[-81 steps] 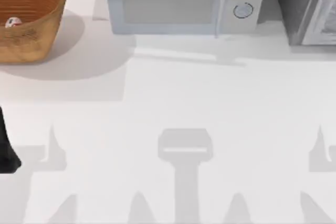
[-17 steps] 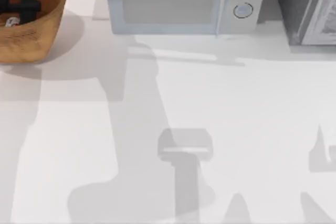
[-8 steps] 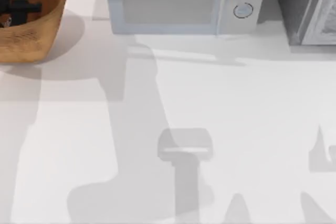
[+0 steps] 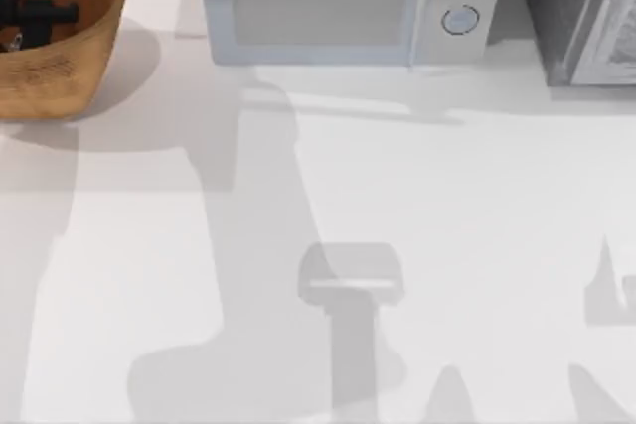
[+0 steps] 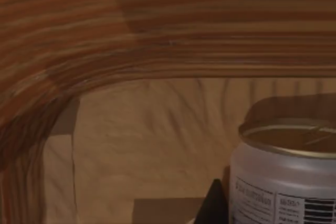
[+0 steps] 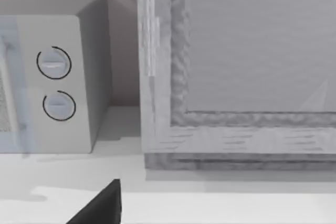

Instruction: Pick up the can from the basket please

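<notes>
Basket (image 4: 62, 65) at the tabletop's far left corner, beside the microwave (image 4: 328, 7). Holds the can (image 4: 11, 42) on its floor, near the side that runs off the tabletop's left edge. Seen from above, just a small pale speck there, tucked against the dark bulk of the left end effector (image 4: 30, 11), which hangs down inside the basket rim. Puts the left arm plainly nearest, already over the target. From the left wrist camera: can (image 5: 286, 174) close up, pale wall with printed label, dull tan round end turned upward, so apparently standing upright with its long axis vertical, though not certain from this angle. Shows the ribbed coiled wall of the basket (image 5: 131, 30) curving behind it and the smooth tan floor below. Lies off to one side of the wrist camera's centre line rather than dead ahead, but probably calls for no sideways correction before any closing. Cannot tell how wide the left end effector stands, nor whether it has the can. Right arm idle toward the tabletop's far right, its camera facing the microwave's (image 6: 55, 80) dials and a grey appliance (image 6: 252, 51); a dark wedge of the right end effector (image 6: 100, 207) low in that view, width likewise impossible to tell.
</notes>
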You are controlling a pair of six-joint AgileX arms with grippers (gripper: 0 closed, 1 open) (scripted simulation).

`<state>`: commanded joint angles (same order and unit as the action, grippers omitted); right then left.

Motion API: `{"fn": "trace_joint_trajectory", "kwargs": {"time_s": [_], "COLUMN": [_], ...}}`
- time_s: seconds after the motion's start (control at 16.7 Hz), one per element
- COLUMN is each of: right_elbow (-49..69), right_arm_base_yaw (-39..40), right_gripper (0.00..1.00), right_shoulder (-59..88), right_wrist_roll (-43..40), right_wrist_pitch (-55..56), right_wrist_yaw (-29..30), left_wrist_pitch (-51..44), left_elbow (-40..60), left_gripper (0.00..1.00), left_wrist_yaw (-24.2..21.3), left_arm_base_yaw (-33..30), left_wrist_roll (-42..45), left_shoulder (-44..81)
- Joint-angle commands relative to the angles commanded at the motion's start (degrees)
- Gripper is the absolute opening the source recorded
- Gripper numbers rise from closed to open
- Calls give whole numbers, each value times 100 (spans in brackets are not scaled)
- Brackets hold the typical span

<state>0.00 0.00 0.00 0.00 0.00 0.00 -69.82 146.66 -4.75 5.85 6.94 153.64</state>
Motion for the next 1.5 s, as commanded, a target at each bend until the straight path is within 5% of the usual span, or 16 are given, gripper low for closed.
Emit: {"fn": "trace_joint_trajectory", "kwargs": {"time_s": [0.3,0.6,1.5], "right_elbow": [0,0,0], "right_arm_base_yaw": [0,0,0], "right_gripper": [100,100,100], "right_shoulder": [0,0,0], "right_wrist_roll": [0,0,0], "right_wrist_pitch": [0,0,0], "right_wrist_yaw": [0,0,0], "left_wrist_pitch": [282,1310,5426], "left_elbow": [-549,-2461,-12055], "left_gripper": [0,0,0], "left_wrist_yaw": [168,520,585], "left_arm_base_yaw": [-225,-667,-607], "left_wrist_roll": [-83,-270,-564], "left_shoulder": [-578,-2657,-12912]}}
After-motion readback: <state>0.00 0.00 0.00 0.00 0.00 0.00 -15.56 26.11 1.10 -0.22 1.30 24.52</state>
